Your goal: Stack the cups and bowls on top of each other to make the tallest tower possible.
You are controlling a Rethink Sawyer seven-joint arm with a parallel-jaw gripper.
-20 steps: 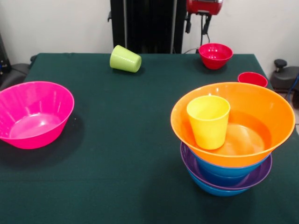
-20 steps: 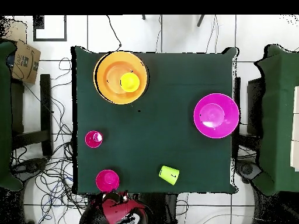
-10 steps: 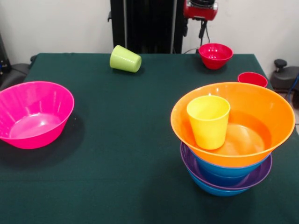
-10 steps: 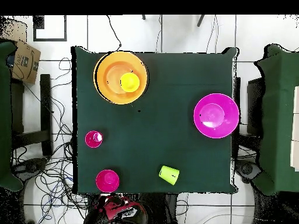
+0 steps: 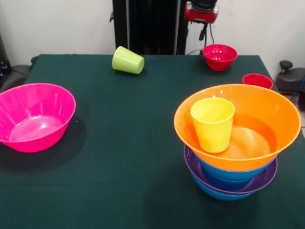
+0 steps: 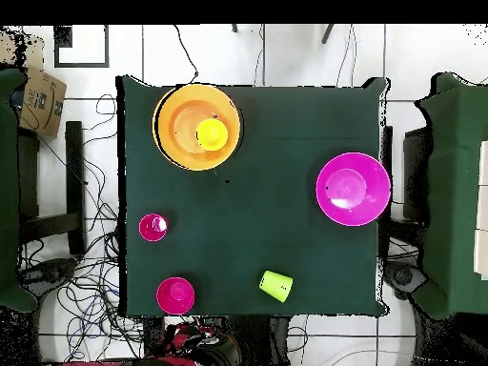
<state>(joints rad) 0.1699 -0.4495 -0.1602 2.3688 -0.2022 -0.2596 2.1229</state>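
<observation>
Red-cased tool (image 5: 203,11) seen only at the top edge of the front view, behind the small red bowl (image 5: 219,56); had lowered and pulled back a little over the last second. Carried nothing visible; could not tell whether apart or together. Stood unchanged on the worktop (image 5: 128,148): tower of a blue bowl (image 5: 214,193) lowest, purple bowl (image 5: 261,183), a second blue bowl (image 5: 228,175), wide orange bowl (image 5: 274,112) on top, yellow cup (image 5: 213,125) upright inside it. Left loose: large pink bowl (image 5: 33,116) well apart, lime green cup (image 5: 127,60) tipped on its side, red cup (image 5: 258,80) just behind the tower.

From overhead, showed mostly off the worktop's edge, beside the small red bowl. Same four loose pieces, none shifted.

Judged a pause between placements: five pieces stacked, no next piece yet taken, small red bowl nearest to reach.
</observation>
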